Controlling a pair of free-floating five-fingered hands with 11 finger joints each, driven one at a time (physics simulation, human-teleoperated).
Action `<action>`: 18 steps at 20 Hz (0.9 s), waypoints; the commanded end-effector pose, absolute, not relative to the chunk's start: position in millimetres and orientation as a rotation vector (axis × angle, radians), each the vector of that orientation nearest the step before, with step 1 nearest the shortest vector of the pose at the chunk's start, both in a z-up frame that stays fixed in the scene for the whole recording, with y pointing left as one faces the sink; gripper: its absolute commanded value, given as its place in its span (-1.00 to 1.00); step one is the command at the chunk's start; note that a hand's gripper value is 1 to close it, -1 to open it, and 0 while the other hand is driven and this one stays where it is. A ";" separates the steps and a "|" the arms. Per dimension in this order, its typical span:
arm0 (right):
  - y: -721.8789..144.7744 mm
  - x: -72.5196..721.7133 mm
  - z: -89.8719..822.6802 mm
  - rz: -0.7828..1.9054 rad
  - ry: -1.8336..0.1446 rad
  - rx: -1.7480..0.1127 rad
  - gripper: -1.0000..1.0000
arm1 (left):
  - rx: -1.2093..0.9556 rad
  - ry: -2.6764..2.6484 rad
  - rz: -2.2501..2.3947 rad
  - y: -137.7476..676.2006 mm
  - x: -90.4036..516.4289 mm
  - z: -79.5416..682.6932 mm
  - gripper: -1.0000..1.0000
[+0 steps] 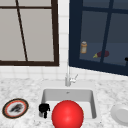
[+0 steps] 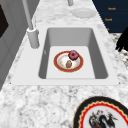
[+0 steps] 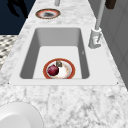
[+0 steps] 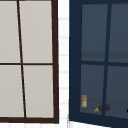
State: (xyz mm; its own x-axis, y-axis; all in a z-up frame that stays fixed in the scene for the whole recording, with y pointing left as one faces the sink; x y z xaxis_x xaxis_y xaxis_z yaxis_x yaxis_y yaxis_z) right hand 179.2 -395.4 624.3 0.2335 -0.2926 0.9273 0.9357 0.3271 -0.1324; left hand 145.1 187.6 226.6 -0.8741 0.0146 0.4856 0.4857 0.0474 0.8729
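My left hand (image 1: 44, 108) hangs in the air before the sink's front left corner, fingers relaxed and pointing down, holding nothing. The same hand (image 2: 123, 41) shows at the counter's front edge in the left side view, and at the top left (image 3: 17, 7) in the right side view. In the sink (image 2: 100, 60) lies a red-rimmed plate (image 2: 56, 63) (image 3: 71, 72) with a dark red fruit (image 2: 73, 55) (image 3: 53, 70) and a small brown piece (image 2: 68, 64) on it. A black bit of my right hand (image 1: 126, 59) shows at the right edge, up by the blue cabinet.
A big red ball (image 1: 67, 114) covers the sink's front. A decorated plate (image 1: 15, 108) lies on the left counter, a white plate (image 1: 121, 113) on the right. The faucet (image 1: 68, 77) stands behind the sink. Behind the blue glass door are a jar (image 1: 83, 47) and an eggplant (image 1: 102, 54).
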 end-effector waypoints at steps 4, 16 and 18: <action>-377.6 132.0 596.6 -1.012 -0.992 -0.884 1.00 | -0.505 -1.987 -1.888 187.6 145.1 226.6 0.00; -341.3 67.4 584.0 -1.097 -1.041 -0.958 1.00 | -0.505 -1.987 -1.888 187.6 145.1 226.6 0.00; -334.4 57.5 582.0 -1.110 -1.052 -0.976 1.00 | -0.505 -1.987 -1.888 187.6 145.1 226.6 0.00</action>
State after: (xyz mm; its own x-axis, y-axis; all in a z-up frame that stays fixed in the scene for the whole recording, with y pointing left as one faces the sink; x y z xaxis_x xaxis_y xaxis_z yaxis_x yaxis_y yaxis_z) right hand 84.2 -339.8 606.7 0.1108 -0.2358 0.9655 0.9833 0.1673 -0.0720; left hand 145.1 187.6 226.6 -0.8741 0.0146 0.4856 0.4857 0.0474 0.8729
